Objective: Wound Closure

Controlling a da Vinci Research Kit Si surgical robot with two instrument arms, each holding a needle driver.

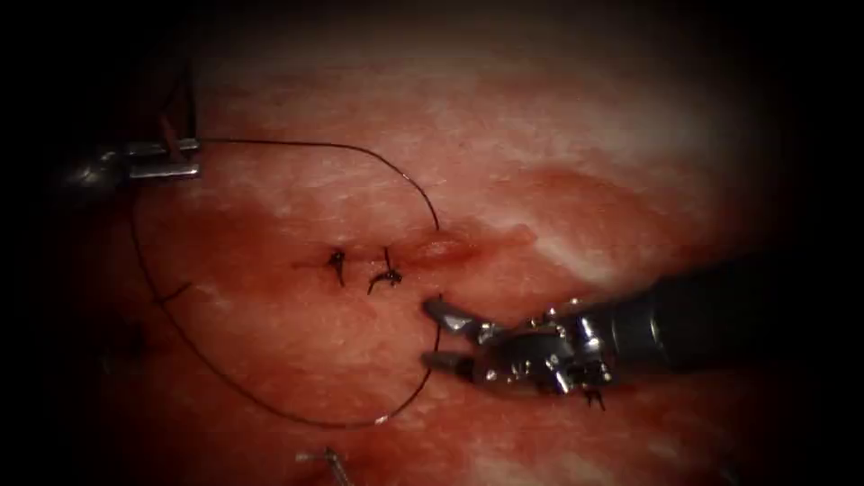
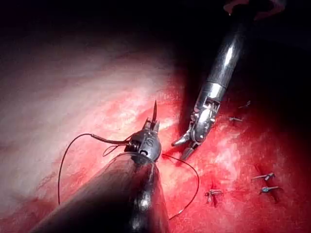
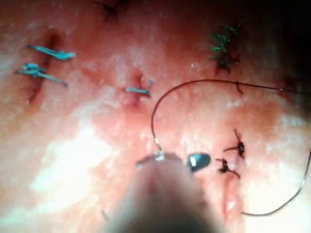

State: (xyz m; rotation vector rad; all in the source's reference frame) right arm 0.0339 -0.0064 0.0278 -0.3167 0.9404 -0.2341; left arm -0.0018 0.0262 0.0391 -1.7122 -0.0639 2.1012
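Note:
At the far left of the cut, my left tool [image 1: 184, 157] is shut on the curved needle [image 1: 169, 130], which is clear of the tissue. Up close, the needle's point [image 2: 154, 110] sticks out past the left tool's jaws [image 2: 151, 127]. Thread [image 1: 360, 151] arcs from the left tool to the tissue [image 1: 558, 162] beside the cut [image 1: 445, 247]. A second wide loop [image 1: 270, 409] swings below and rises between the open jaws of my right tool [image 1: 438, 337], which holds nothing. The right tool [image 2: 182, 148] [image 3: 177, 159] sits just right of two dark knots [image 1: 337, 263].
Red fluid [image 1: 585, 198] stains the tissue around the cut. Short cut ends of thread [image 1: 324, 459] lie on the tissue near the front edge, and others [image 3: 48, 52] [image 2: 265, 177] lie farther off. The right tool's shaft [image 1: 702, 324] crosses the lower right.

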